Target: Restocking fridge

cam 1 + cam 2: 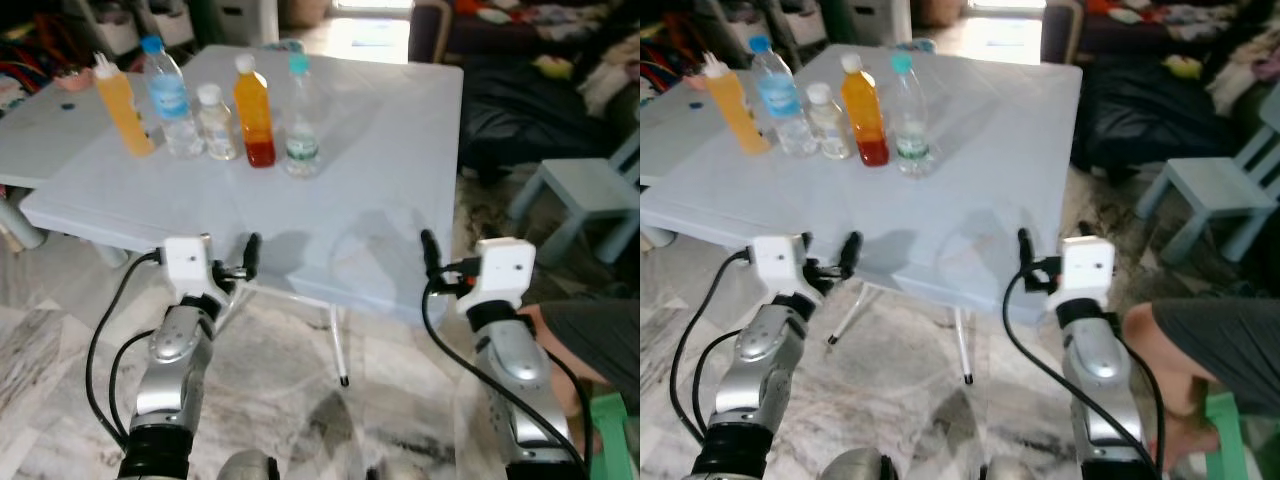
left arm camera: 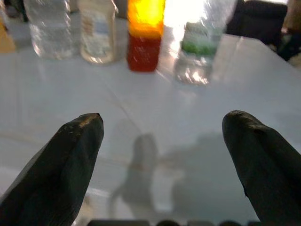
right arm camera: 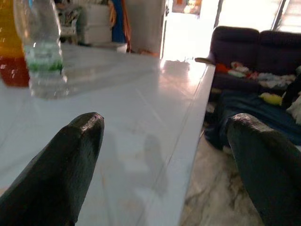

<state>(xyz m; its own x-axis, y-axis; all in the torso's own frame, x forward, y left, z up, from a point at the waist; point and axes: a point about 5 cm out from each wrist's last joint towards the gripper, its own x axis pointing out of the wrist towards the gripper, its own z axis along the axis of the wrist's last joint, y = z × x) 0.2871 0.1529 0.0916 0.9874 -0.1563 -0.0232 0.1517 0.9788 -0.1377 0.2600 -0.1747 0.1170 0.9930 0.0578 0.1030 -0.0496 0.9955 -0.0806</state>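
Since all five bottles are seen standing in a row on the counter [image 1: 380, 200], in the upper left of the left eye frame, the restocking is judged to be at its very start, with nothing yet lifted and no fridge to be made out. From left to right the row is made up of an orange squeeze bottle [image 1: 122, 106], a blue-capped water bottle [image 1: 168, 98], a small clear bottle [image 1: 215, 124], an orange juice bottle [image 1: 254, 112] and a teal-capped water bottle [image 1: 300, 118], set close beside one another. The left hand [image 1: 243, 262] is held at the counter's near edge in the lower left, its fingers [image 2: 70, 160] spread wide apart with nothing between them, and the bottles are faced across bare counter. The right hand [image 1: 432, 262] is held at the near edge in the lower right, likewise wide open and empty, its fingers [image 3: 66, 165] touching nothing. Every bottle is therefore left to be grasped and carried off.
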